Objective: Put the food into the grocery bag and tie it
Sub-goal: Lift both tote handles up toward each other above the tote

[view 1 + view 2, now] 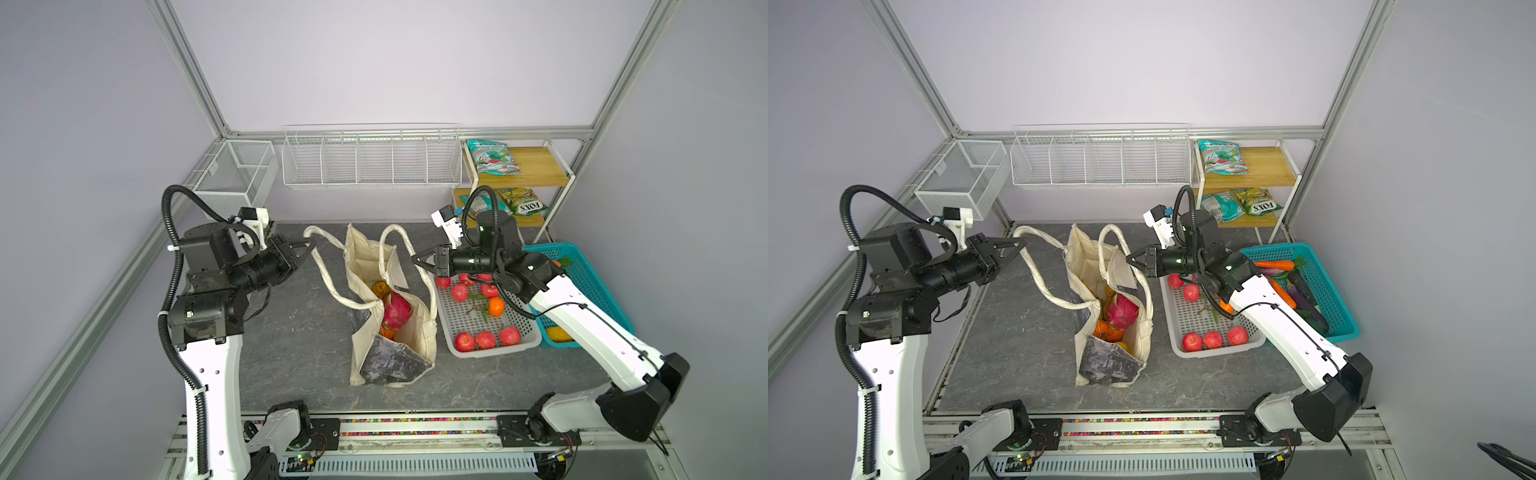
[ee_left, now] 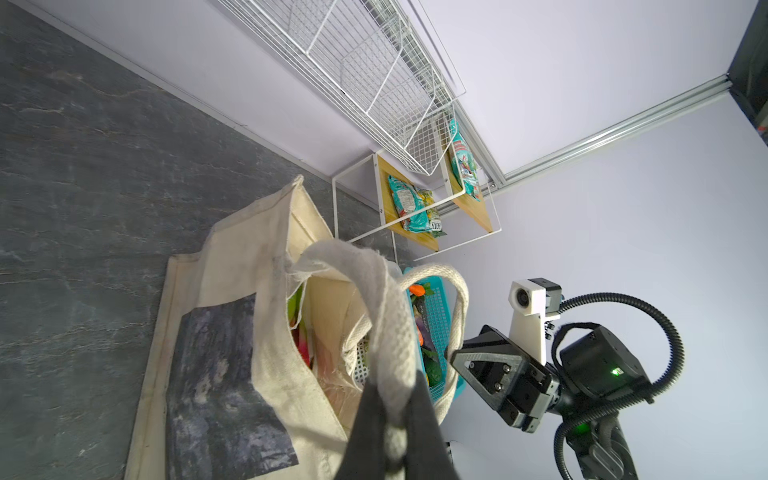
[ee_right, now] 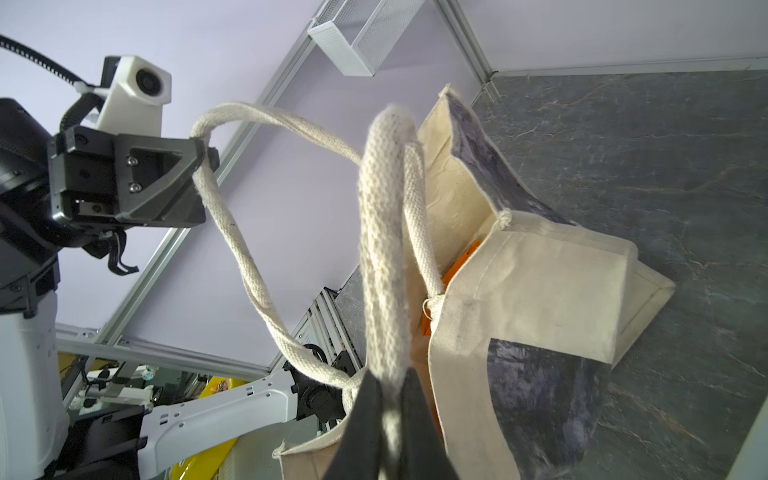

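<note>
Both hands are clenched on cream webbing right now. On the left of both top views, the left hand (image 1: 306, 244) is pinching the far end of the left loop handle (image 1: 323, 272), drawing it out sideways away from the grocery bag (image 1: 365, 266). The left wrist view is showing the dark fingers (image 2: 370, 432) squeezed onto the strap with webbing bulging between them. Over on the other side, the right hand (image 1: 416, 260) is gripping the right loop handle (image 1: 395, 227), which is arching up from the bag's rim and running down into the jaws. The right wrist view is confirming it, strap pressed tight between the fingertips (image 3: 361, 424).

The bag itself is sitting on the dark counter (image 1: 291, 332) between the two arms, mouth gaping open and walls sagging, its marbled panel (image 1: 390, 361) facing the near edge. Inside, the pink dragon fruit (image 1: 397, 311) is lying in plain sight, with an orange fruit (image 1: 1106, 330) tucked beside it and another yellow-orange one (image 1: 380, 288) deeper toward the far end.

Just beside the bag, the white basket (image 1: 459, 328) is holding red fruits, and the teal basket (image 1: 582, 259) is sitting to the right of it under the right arm
</note>
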`<action>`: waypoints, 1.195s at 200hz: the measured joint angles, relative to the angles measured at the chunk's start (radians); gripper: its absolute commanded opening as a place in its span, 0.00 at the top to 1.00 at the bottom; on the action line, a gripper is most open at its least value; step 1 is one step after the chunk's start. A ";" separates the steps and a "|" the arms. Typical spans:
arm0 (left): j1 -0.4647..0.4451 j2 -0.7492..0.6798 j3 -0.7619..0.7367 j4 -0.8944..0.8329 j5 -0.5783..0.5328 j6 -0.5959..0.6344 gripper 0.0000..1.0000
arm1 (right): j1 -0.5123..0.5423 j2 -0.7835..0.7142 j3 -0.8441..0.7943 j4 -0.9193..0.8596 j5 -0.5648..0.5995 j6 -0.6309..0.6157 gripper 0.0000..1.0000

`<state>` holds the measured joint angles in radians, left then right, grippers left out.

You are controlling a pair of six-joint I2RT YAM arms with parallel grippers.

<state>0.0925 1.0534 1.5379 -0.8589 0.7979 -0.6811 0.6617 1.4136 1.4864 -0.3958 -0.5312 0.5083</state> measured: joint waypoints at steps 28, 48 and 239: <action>-0.049 0.016 -0.001 0.042 -0.006 -0.028 1.00 | 0.040 0.024 0.035 0.002 -0.013 -0.027 0.93; -0.092 0.029 -0.005 0.066 -0.023 -0.044 1.00 | 0.064 0.050 0.063 0.002 -0.017 -0.044 0.93; -0.422 0.152 0.017 0.169 -0.204 -0.043 1.00 | 0.142 0.217 0.198 -0.011 -0.033 -0.121 0.93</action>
<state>-0.3298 1.2057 1.5547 -0.6899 0.5941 -0.7238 0.8032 1.6306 1.6848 -0.4072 -0.5644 0.3878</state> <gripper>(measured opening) 0.062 0.097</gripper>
